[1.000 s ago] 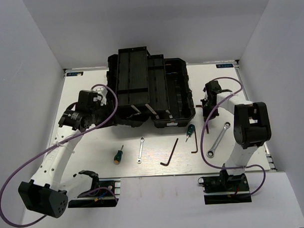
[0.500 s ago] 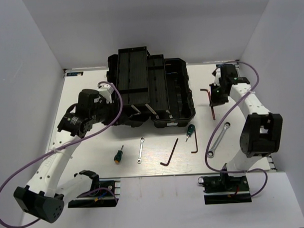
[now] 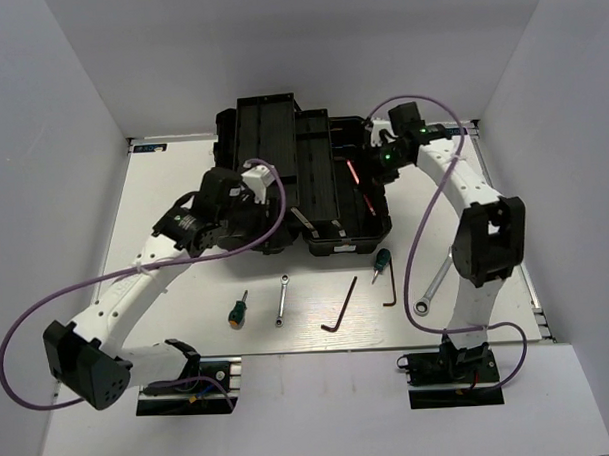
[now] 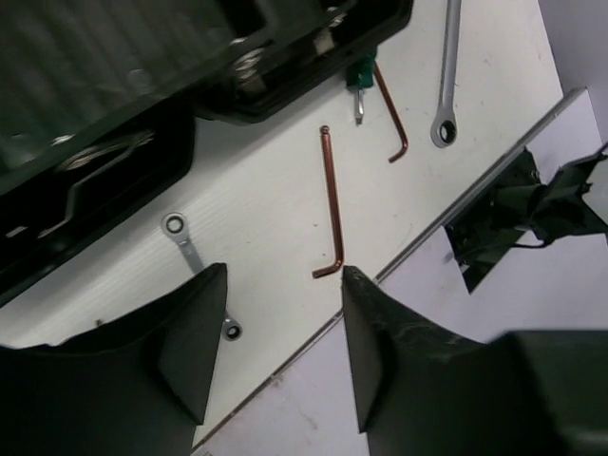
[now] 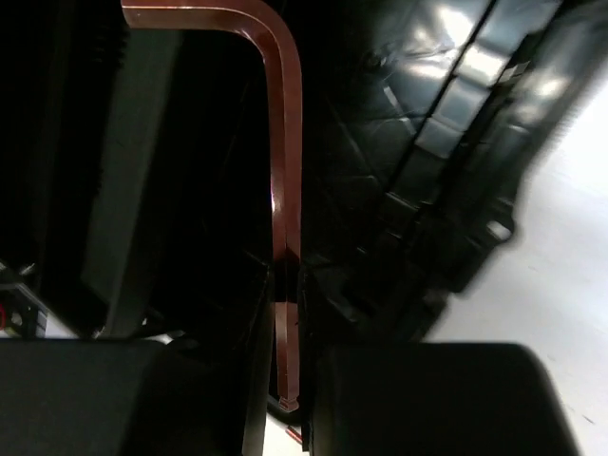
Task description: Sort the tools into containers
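The thin, reddish-brown L-shaped metal hex key [image 5: 285,180] is pinched by its long shank between the pressed-together fingers of the right tool [image 5: 285,385]. Its bent short leg points away from that tool, over the inside of the open black plastic container [image 3: 376,207] directly beneath. It looks stiff and very light, but its narrow, smooth shank would likely swivel or slip in a loose grip. A hold on the straight shank near the bend seems safest, and its glossy surface shows a bright streak along the edge. Out on the white bench [image 3: 177,292], toward the left tool [image 4: 283,277], lie two more hex keys [image 4: 332,204], a small silver wrench [image 4: 190,255], a larger silver wrench [image 4: 445,76] and two green-handled screwdrivers [image 3: 236,310]. The left tool's fingers are spread apart with nothing between them, hanging above the bench just beside the container's near wall.
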You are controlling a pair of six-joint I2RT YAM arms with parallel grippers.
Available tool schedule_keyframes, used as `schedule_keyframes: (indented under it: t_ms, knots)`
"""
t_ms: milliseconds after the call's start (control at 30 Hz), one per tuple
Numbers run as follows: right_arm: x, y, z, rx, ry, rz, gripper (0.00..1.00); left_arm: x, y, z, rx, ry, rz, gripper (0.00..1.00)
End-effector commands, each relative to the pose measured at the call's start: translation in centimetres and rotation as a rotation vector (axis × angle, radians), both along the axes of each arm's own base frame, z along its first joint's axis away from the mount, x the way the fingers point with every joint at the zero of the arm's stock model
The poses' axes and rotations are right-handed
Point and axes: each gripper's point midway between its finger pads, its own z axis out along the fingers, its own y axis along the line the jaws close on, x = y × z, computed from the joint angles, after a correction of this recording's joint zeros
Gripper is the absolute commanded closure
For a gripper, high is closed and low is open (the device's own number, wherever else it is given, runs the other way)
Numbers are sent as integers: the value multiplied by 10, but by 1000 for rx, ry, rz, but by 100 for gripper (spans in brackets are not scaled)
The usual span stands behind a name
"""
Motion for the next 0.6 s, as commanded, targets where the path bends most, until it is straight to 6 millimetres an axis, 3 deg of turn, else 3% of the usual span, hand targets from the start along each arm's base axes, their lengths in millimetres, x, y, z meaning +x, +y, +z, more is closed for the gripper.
schedule_keyframes:
  t_ms: [0,100,133,233,267,467,533,567]
  knots:
    - [11,10,-1,32,9,-12,100,-3,-28,15,-10,-43,-75,36]
    - [14,13,-10,28,27,-16,85,-4,-43,8,29,-48,-94,34]
    - [14,13,-11,28,32,-18,73,-9,-54,3,46,-41,-121,34]
    - [12,13,-7,39,34,-17,59,-17,-72,-6,85,-39,-148,34]
    - [10,13,-7,43,42,-14,58,-18,-78,-19,114,-20,-161,34]
    - [-4,11,23,83,11,7,58,-37,-108,-46,209,-6,-218,34]
    - [-9,0,39,53,-18,-18,68,-39,-115,-55,234,2,-221,42]
    - [-11,-5,41,33,-29,-29,88,-45,-124,-52,217,-15,-242,46]
